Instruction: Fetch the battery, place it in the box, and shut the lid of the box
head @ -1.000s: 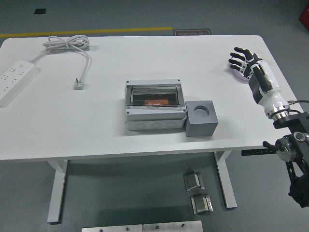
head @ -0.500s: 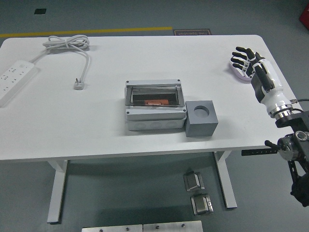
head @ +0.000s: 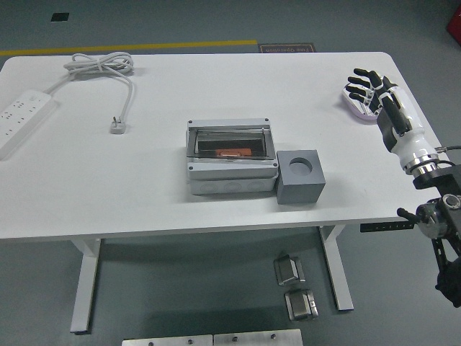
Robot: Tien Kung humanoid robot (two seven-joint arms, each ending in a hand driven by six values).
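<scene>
- A grey box [head: 231, 164] sits mid-table, its clear lid [head: 230, 141] down over it, closed.
- Behind the see-through lid shows an orange, flat battery [head: 232, 152]; the lid's tint blurs its outline, so its exact resting spot is hard to tell.
- Just beside the box's right end sits a grey cube block [head: 300, 176] with a round hole on top; whether they touch is unclear.
- Well to the right, near the table's far right edge, the right hand [head: 366, 95] hovers with fingers spread, holding nothing.
- At far left lie a white power strip [head: 21, 120], cut off by the frame, and its coiled cable [head: 108, 76].
- All rest on the white table [head: 130, 187].
</scene>
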